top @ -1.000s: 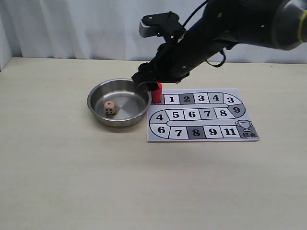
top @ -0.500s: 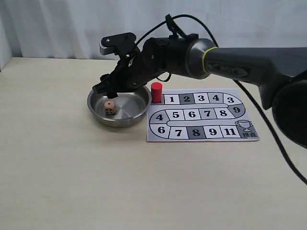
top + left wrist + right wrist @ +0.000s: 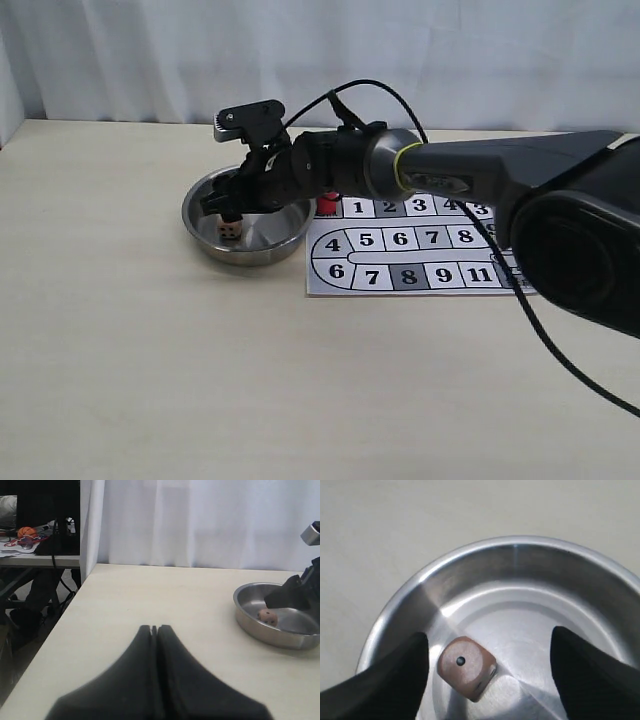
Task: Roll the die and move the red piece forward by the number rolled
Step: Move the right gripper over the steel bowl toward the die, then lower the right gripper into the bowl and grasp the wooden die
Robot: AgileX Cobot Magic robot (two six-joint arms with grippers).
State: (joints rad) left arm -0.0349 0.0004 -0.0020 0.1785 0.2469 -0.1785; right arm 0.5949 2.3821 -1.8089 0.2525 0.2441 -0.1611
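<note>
Right end effector is dropping toward the die in the bowl, jaws apart. Rolling and moving the red piece seem to remain.

A shallow steel bowl sits on a pale wooden table, just left of a printed numbered game board; a white curtain hangs behind.

Bright, soft, even room light: the white curtain at twelve o'clock glows washed-out, the steel bowl casts a faint shadow at its six o'clock edge and shows glare streaks inside, and the left gripper and right gripper loom dark and blurred against their lenses.
</note>
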